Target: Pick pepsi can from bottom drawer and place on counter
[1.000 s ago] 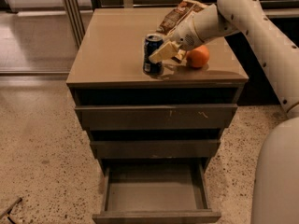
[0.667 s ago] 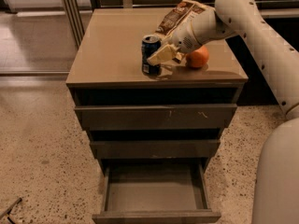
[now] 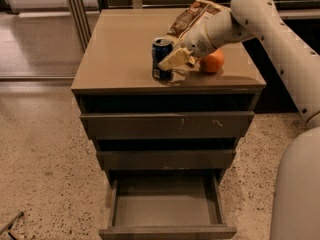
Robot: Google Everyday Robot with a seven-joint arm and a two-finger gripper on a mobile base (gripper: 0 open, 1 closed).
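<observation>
Nearly done: finds the pepsi can (image 3: 161, 59) upright on the table (image 3: 120, 54), just left of the orange (image 3: 212, 62), not in the open bottom drawer (image 3: 165, 231). Cannot tell whether the tool (image 3: 174, 60), at the can's orange-facing side, grips it. Probably left: withdraw.

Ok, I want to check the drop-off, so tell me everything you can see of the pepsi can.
The pepsi can is a small dark blue cylinder with a silver top and pale markings low on its side; it looks like metal. It stands upright and appears to rest on the tan counter, close to the front edge and left of the orange, apart from it. The hand is against the can's right side.
</observation>
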